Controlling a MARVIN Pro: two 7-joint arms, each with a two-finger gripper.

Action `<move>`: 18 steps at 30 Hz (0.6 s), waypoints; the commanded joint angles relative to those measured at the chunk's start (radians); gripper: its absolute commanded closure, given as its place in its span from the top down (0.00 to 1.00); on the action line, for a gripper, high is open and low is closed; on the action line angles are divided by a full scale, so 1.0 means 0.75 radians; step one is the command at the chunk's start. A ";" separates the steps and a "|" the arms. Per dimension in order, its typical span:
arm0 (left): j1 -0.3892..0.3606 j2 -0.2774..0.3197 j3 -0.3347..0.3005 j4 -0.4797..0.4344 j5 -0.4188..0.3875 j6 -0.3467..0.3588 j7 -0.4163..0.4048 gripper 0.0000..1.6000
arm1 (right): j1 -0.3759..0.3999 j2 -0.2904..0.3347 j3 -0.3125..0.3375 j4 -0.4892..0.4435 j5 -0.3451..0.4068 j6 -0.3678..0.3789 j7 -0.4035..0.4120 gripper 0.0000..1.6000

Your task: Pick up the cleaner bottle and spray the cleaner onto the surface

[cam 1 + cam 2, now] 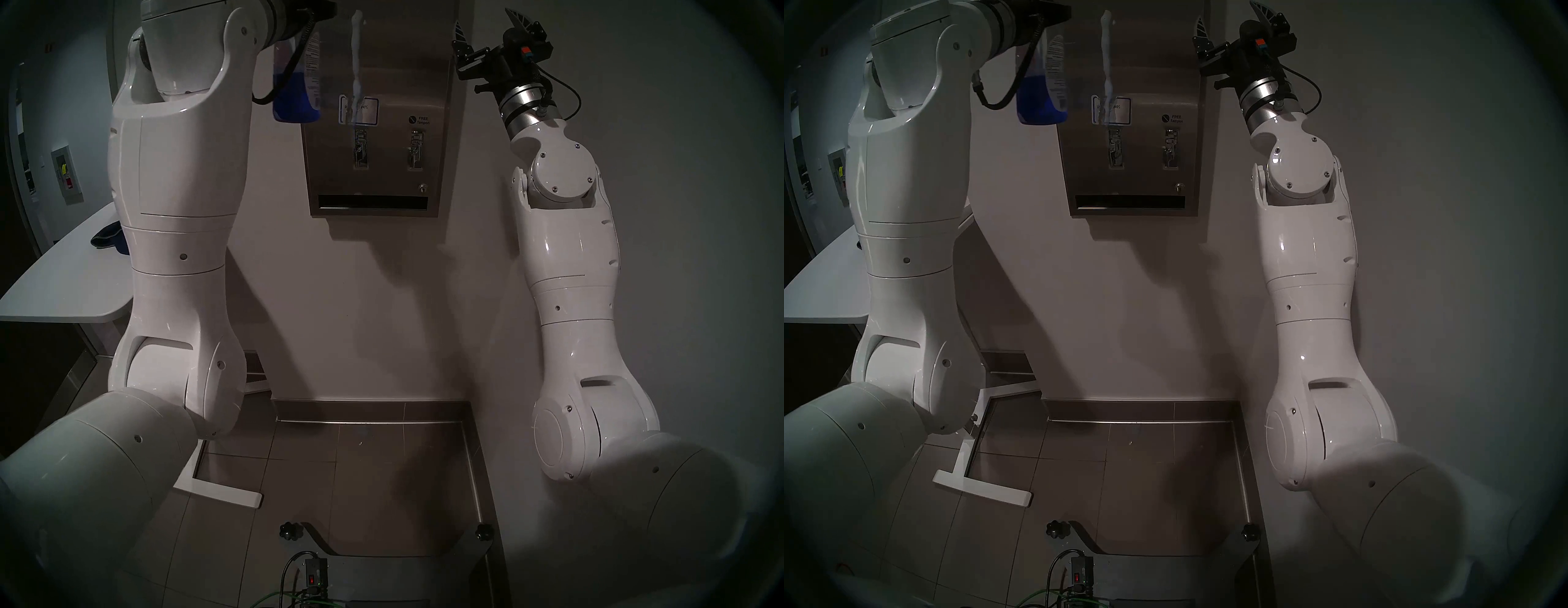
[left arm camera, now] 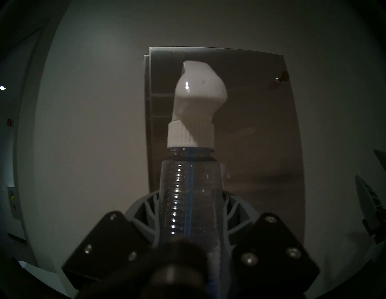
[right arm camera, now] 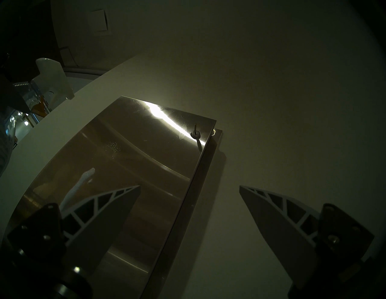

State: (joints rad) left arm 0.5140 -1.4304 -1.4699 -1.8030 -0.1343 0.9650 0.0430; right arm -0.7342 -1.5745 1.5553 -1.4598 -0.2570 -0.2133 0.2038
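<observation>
left gripper [image 2: 191, 225] is clamped on the cleaner bottle [image 2: 189, 200]: its fingers [image 2: 146, 210] press the ribbed clear neck from both sides, well under the white trigger head [image 2: 197, 98]. from the head views the bottle body [image 1: 297, 85] hangs below the fingers, blue liquid pooled at its low end, white printed label facing the head cameras. black cable [image 1: 297, 63] loops across in front of it.

trigger head sits in front of the stainless dispenser [image 2: 261, 146], over its left part in the left wrist view. cannot tell whether the nozzle touches the steel.

cleaner [image 1: 356, 55] is on the dispenser [image 1: 407, 76] as a thin white foamy streak, running down the left half of the panel, just right of the held bottle. its lower end reaches the blue-edged sticker [image 1: 369, 111]. right wrist view shows the streak [image 3: 83, 181] just beyond that gripper's left finger.

right gripper [image 3: 190, 188] is empty, fingers [image 3: 277, 217] spread wide, nothing between them. it sits at the dispenser's upper right edge, tips pointing up toward the wall [image 1: 636, 212], one finger over the steel, the other over plain wall. small key [image 3: 196, 133] sticks out of the panel above those fingers.

below the streak: two lever knobs [image 1: 360, 148], then the dark slot [image 1: 373, 201] at the bottom.

dark blue cloth [image 1: 108, 240] lies on the white tabletop [image 1: 55, 280], far down and left of the left fingers, partly hidden behind that arm.
</observation>
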 commanded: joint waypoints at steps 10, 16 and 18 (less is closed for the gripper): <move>-0.091 0.261 -0.106 0.022 0.251 -0.007 0.192 0.00 | -0.103 -0.043 -0.005 -0.294 -0.074 0.208 -0.052 1.00; -0.033 0.320 -0.143 0.014 0.339 -0.007 0.275 0.00 | -0.148 -0.058 -0.012 -0.384 -0.108 0.315 -0.063 1.00; -0.004 0.338 -0.165 0.003 0.368 -0.007 0.305 0.00 | -0.154 -0.062 -0.015 -0.401 -0.120 0.350 -0.068 1.00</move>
State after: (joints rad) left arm 0.5125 -1.2525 -1.5551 -1.7630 0.0716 0.9649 0.2108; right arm -0.8446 -1.6056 1.5524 -1.6667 -0.3195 -0.0163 0.1687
